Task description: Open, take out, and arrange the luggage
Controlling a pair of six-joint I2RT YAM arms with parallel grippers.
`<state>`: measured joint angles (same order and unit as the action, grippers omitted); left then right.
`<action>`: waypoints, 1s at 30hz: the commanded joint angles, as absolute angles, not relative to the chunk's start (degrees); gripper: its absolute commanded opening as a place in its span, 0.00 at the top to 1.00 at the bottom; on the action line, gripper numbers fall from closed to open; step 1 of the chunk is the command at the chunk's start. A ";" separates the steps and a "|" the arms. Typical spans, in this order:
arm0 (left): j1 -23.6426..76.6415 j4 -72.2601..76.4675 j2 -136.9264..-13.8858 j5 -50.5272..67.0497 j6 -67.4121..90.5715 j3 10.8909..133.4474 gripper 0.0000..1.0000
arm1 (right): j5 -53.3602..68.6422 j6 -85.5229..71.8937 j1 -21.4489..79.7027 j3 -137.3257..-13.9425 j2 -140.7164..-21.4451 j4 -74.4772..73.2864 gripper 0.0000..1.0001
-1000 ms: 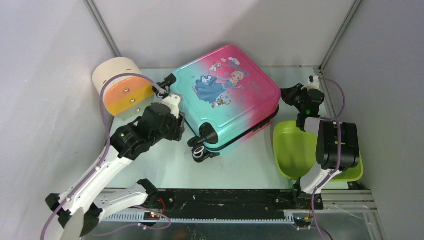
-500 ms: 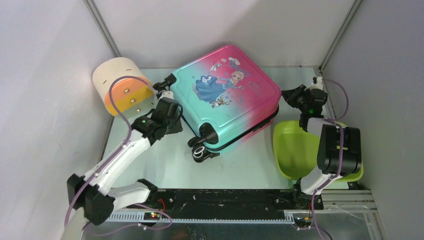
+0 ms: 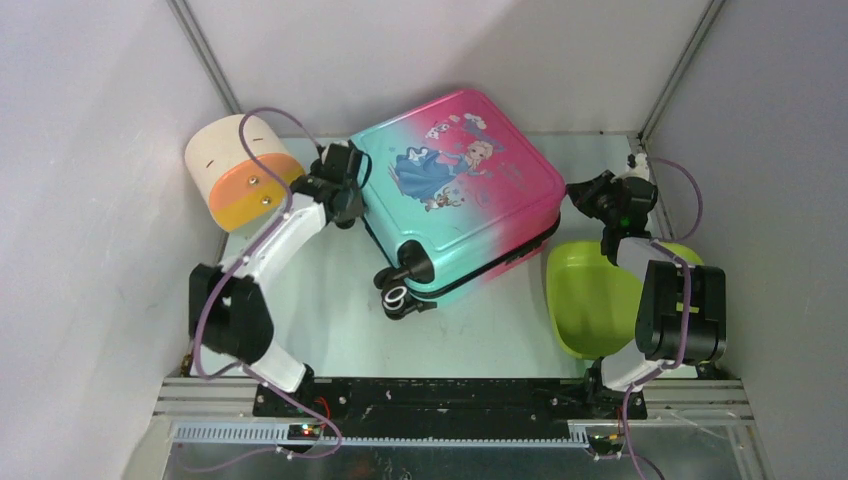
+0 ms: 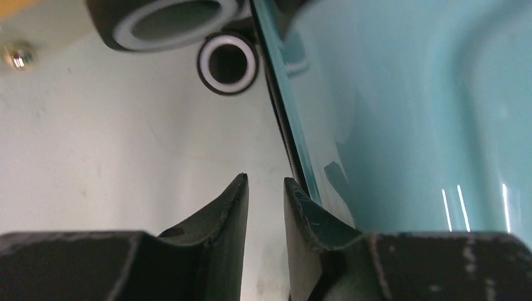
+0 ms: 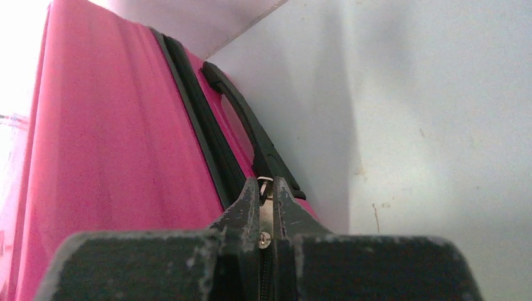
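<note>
**A:** Pale table [image 3: 330,330], grey walls [image 3: 450,50]. Where is the luggage [image 3: 455,200]?

**B:** Flat at the back, lid shut. At its pink side the right tool [image 5: 266,183] pinches the zip pull [image 5: 266,216] by the handle [image 5: 251,125], probably to run the zip.

**A:** And the left tool [image 4: 265,182]?

**B:** Narrow, holding nothing, beside the teal seam [image 4: 285,138] near a wheel [image 4: 227,63]; I think it waits to steady the shell.

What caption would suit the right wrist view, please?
Right fingers pinching a zipper pull on the pink luggage side.
</note>
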<state>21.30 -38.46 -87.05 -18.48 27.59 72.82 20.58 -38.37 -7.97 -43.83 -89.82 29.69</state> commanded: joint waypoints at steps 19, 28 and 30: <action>21.35 -31.31 -87.71 11.04 -24.54 94.92 0.37 | 22.87 -33.90 -3.76 -39.67 -82.48 18.54 1.00; 24.06 -44.99 -70.84 23.56 -53.74 77.30 0.24 | 23.30 -33.43 -4.86 -39.29 -79.34 17.94 1.00; 24.12 -47.22 -70.35 23.85 -56.05 76.49 0.22 | 23.49 -33.03 -5.14 -39.29 -79.02 17.93 1.00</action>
